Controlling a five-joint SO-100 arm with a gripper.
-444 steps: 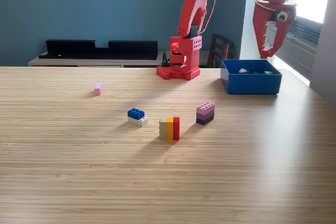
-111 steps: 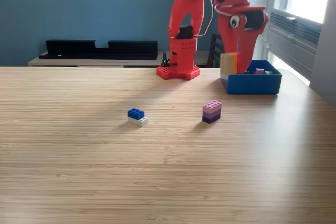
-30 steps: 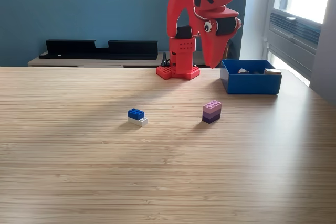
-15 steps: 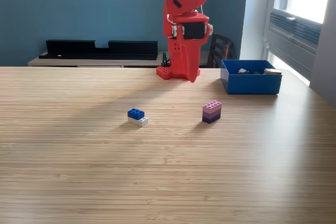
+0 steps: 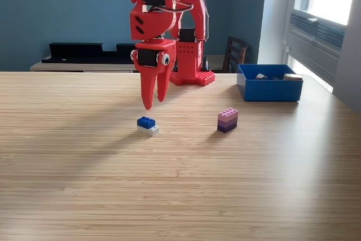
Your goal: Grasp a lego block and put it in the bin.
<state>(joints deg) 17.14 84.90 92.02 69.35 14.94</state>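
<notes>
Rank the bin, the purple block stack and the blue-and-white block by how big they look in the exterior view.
1. Bin: clearly largest, though it sits farthest back.
2. Purple stack: taller than the blue-and-white block.
3. Blue-and-white block: lower and slightly longer; close to the purple stack overall, so that order is unsure.

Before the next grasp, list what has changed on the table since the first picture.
The pink block and the tan-orange-red stack have left the table; the stack was carried to the bin. The purple stack shifted slightly toward the exterior view's right. The gripper swung from above the bin to hang over the blue-and-white block, which stayed put, as did the bin.
</notes>
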